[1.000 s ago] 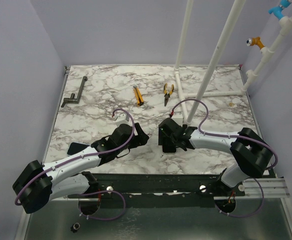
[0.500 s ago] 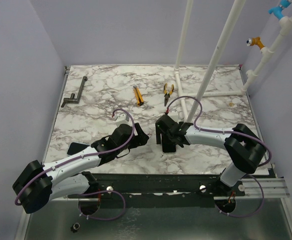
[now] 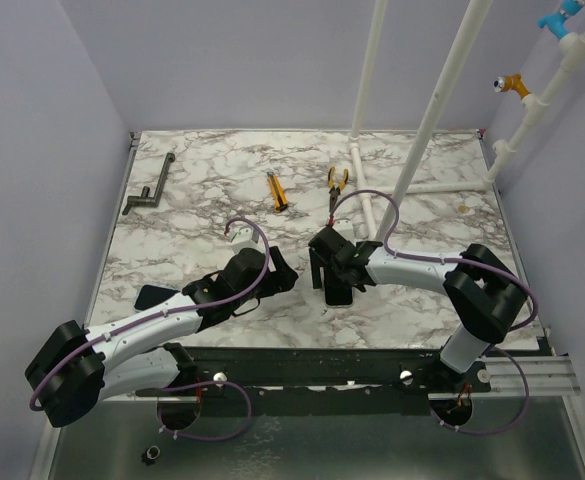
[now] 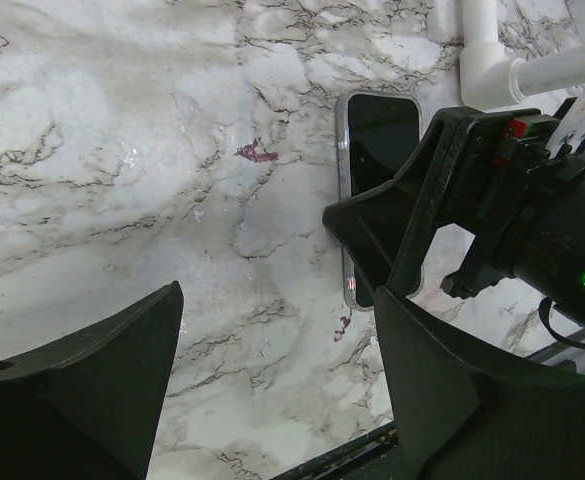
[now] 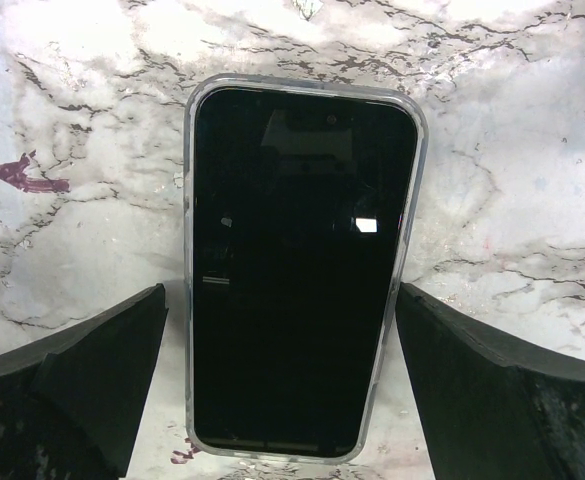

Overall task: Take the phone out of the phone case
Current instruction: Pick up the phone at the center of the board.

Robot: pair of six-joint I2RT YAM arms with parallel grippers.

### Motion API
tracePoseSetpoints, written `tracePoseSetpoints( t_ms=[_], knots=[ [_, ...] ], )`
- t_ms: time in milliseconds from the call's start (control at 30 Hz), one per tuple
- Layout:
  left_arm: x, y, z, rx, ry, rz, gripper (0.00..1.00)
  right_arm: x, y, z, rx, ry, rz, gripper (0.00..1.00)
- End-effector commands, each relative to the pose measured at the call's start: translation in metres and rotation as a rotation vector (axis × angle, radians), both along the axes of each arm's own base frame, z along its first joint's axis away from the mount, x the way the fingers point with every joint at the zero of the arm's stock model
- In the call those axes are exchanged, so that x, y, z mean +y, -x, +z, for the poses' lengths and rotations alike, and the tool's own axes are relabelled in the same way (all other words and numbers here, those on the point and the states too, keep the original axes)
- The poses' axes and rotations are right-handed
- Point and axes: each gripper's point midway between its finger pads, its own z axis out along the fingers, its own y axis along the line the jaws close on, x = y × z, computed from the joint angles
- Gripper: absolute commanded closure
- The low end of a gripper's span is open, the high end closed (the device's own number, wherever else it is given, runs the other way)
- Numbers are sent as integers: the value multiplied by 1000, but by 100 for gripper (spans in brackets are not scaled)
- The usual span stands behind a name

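Left gripper [image 4: 280, 330]: jaws apart, nothing between them, hanging well above the table just left of the phone [image 5: 297, 270], no contact.

Right gripper [image 5: 280, 330]: jaws spread wide, straddling the phone, one finger along each long side. Nothing clamped. Can't tell if the tips touch the table [image 3: 202, 190].

Phone lies screen up, looks fully seated in the clear phone case [image 5: 189, 250], flat on the marble, mid-table, close to the near edge.

Risks as I see them:
- Right closes on the case walls, so it squeezes the phone in tighter and lifts both as one.
- Slick marble with left not bracing, so the case slides or spins.
- Phone pops free and skids off the near edge.

Far side: utility knife [image 3: 277, 190], pliers [image 3: 337, 183], white pipes [image 3: 367, 200]. All but the pipes well apart from the phone.
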Motion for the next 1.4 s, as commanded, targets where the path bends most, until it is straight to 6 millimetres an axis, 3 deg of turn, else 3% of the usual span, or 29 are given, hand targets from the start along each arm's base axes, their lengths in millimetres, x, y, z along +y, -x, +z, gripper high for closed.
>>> tracePoseSetpoints(
  t_ms=[0,200,467,567,800,967,1133,1300,1367],
  knots=[
    [2,4,-6,17,-17,-7,22,-18,20,-27,116,89,10,5],
    [3,3,-5,12,-20,-3,22,-23,23,-34,137,119,3,12],
    [2,2,-4,11,-21,-4,22,-25,23,-25,120,111,-4,34],
    [1,1,-2,10,-17,-4,23,-24,22,-15,100,93,-5,47],
    [0,-6,12,-22,10,25,24,-16,18,21,28,6,38,69],
    [-2,-13,30,-74,56,41,24,-6,15,59,-44,-72,116,99],
    [-10,-19,58,-185,169,22,22,15,32,95,-124,-224,282,100],
    [-23,-12,98,-254,316,-51,3,23,52,113,-189,-323,361,99],
    [-28,-9,108,-270,343,-83,1,24,56,117,-206,-354,368,100]
  ],
)
